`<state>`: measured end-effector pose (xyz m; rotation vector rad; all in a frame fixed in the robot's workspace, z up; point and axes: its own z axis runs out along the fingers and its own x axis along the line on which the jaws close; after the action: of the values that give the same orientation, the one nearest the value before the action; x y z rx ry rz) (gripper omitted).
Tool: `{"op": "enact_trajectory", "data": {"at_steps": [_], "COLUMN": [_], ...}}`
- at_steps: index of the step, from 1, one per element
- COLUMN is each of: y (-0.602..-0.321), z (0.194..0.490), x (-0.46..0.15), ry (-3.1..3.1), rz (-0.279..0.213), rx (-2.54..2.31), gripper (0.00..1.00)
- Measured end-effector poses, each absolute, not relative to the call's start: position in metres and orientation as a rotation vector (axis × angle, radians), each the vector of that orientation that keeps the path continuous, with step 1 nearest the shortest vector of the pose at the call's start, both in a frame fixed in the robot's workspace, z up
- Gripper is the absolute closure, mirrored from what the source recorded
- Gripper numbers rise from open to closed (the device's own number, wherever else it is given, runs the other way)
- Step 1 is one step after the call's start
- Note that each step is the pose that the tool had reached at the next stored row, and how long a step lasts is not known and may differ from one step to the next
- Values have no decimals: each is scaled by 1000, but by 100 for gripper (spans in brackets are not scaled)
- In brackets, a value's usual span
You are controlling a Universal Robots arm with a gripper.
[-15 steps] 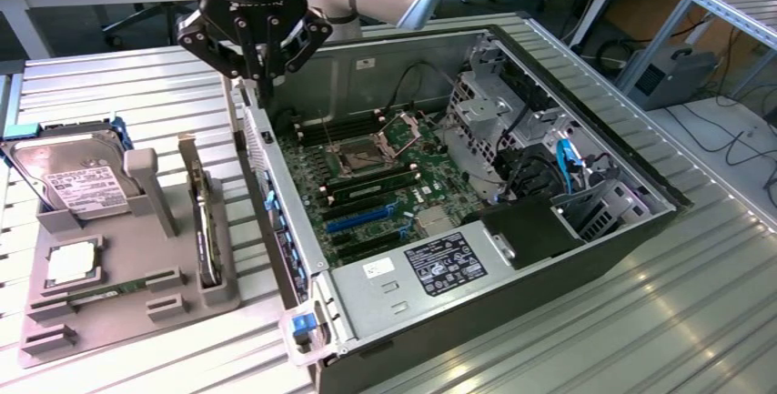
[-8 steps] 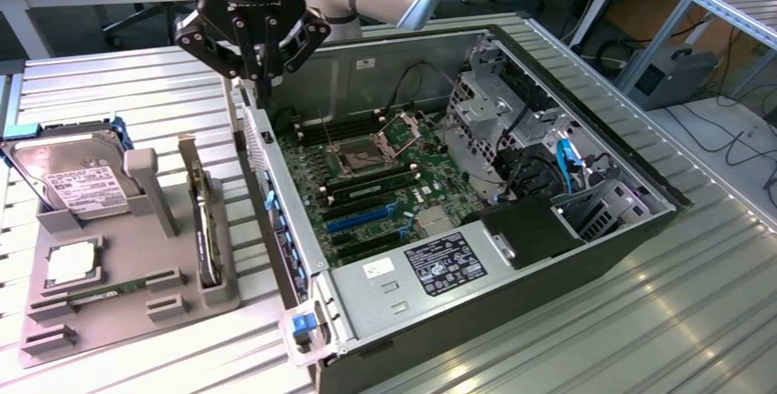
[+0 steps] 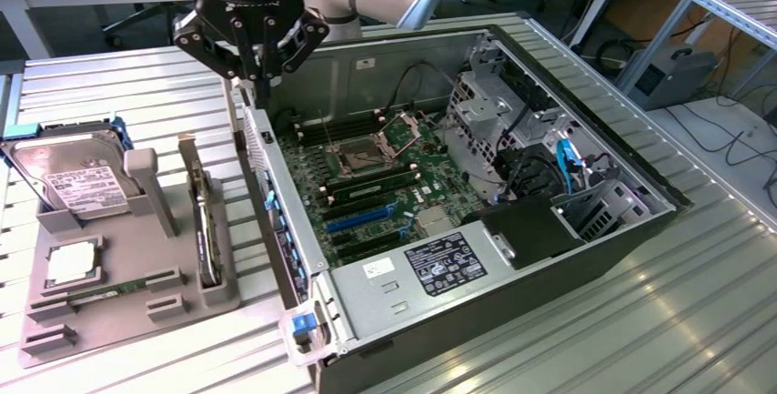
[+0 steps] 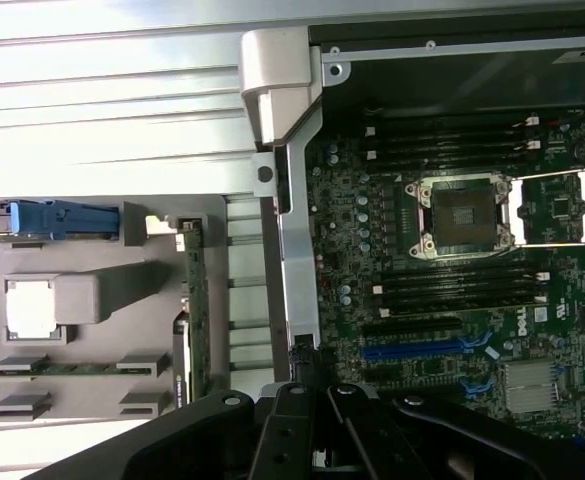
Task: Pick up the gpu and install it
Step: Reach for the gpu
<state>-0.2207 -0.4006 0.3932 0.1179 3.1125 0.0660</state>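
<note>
The gpu [image 3: 207, 221] stands on its edge in a slot of the grey holder tray [image 3: 122, 321], at the exterior view's left of the open computer case [image 3: 486, 257]. In the wrist view the gpu [image 4: 194, 300] shows as a thin dark card seen edge-on. My gripper [image 3: 257, 83] hangs shut and empty above the case's rear wall, beyond the far end of the gpu and apart from it. Its dark linkages and closed tips [image 4: 307, 375] sit over the case wall [image 4: 297, 250].
On the tray also rest a silver hard drive [image 3: 75, 180], a square processor [image 3: 73, 262] and a green memory stick [image 3: 104, 292]. Inside the case lie the motherboard [image 3: 377, 185] with blue card slots [image 4: 427, 350], an empty processor socket [image 4: 459, 212] and drive cages [image 3: 510, 130].
</note>
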Motion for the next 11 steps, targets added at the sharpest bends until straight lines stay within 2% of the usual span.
{"op": "enact_trajectory", "data": {"at_steps": [11], "y": [-401], "z": [393], "x": [-223], "ry": [3112], "rz": [66], "rx": [118], "gripper": [89]}}
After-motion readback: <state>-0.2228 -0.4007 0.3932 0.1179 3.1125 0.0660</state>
